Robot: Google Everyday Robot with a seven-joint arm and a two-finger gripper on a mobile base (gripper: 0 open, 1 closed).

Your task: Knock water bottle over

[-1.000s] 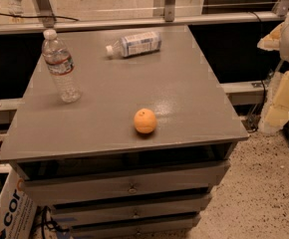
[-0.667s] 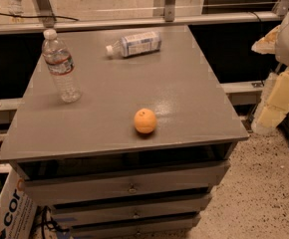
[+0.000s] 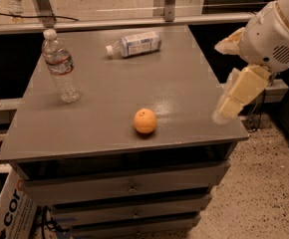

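Observation:
The water bottle [image 3: 60,66] is clear ribbed plastic with a white cap and a narrow red-white-blue label band. It stands upright near the left edge of the grey cabinet top [image 3: 184,88]. My gripper [image 3: 225,109] hangs from the white arm at the right edge of the top, pointing down and left. It is far from the water bottle, about a full table width to its right, and holds nothing that I can see.
A second bottle [image 3: 134,44] with a large white-and-blue wrap label lies on its side at the back middle. An orange [image 3: 145,121] sits near the front middle. Drawers [image 3: 129,187] are below the top, and a cardboard box [image 3: 7,213] stands at the lower left.
The arm and gripper have moved left, from beside the cabinet to over its right edge. The bottles and the orange have not moved.

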